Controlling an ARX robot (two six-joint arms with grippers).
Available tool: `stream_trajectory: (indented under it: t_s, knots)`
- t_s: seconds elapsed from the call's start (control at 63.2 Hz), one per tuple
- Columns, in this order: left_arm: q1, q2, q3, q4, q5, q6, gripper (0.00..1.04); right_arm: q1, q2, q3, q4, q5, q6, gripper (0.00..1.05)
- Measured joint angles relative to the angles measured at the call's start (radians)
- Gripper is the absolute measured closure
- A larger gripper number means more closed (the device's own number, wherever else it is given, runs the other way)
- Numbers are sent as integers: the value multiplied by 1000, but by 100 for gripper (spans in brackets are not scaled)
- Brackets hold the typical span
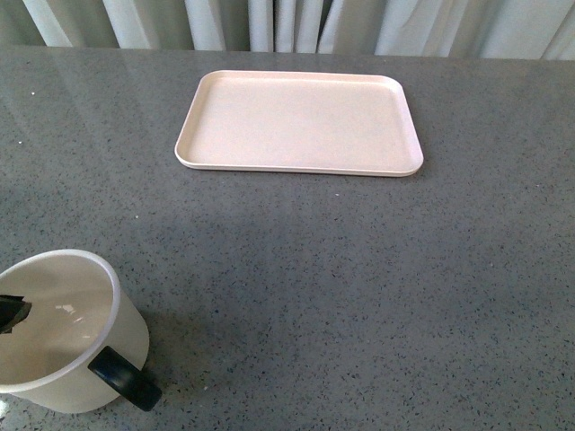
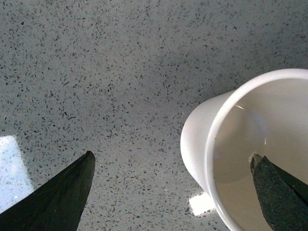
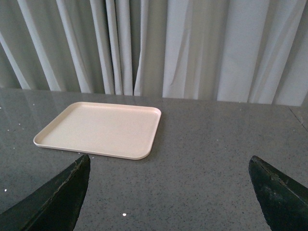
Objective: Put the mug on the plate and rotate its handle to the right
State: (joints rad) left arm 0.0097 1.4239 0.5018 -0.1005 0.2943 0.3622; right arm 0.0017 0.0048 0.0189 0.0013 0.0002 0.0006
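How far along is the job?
Done: nothing yet; the mug stands apart from the plate. In hand: the open left gripper straddles the mug's wall, one finger inside. Left: grip, carry it onto the plate, turn the handle right.

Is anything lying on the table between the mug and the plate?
No. The front view shows only bare grey tabletop between the mug and the plate.

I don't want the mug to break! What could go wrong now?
The left pincer straddles only one thin wall of the mug, so the mug might tilt or slip when lifted. The plate sits far across the table, which makes for a long carry. The handle points near-right, not fully right, so it will likely need a turn that could scoot the mug.
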Motion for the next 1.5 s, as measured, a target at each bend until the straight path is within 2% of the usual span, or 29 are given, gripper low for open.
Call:
stream_trajectory:
  t_s: [0.032,0.142,0.301,0.491,0.554,0.965,1.171,1.503]
  knots:
    - [-1,2,1,0,0,3,10,0,0,0,0,0,0,9]
    - [-8,11,4,0,-2,9,25,0,0,0,0,0,0,9]
    - [-26,40,16,3,6,10,61,0,0,0,0,0,0,9]
    - [-41,60,29,3,4,10,88,0,0,0,0,0,0,9]
    - [-50,61,39,1,6,10,103,0,0,0,0,0,0,9]
    - [-71,-23,122,-121,9,-33,103,0,0,0,0,0,0,9]
    - [-101,25,281,-143,-7,-55,103,0,0,0,0,0,0,9]
    - [-187,267,582,-116,-41,-142,103,0,0,0,0,0,0,9]
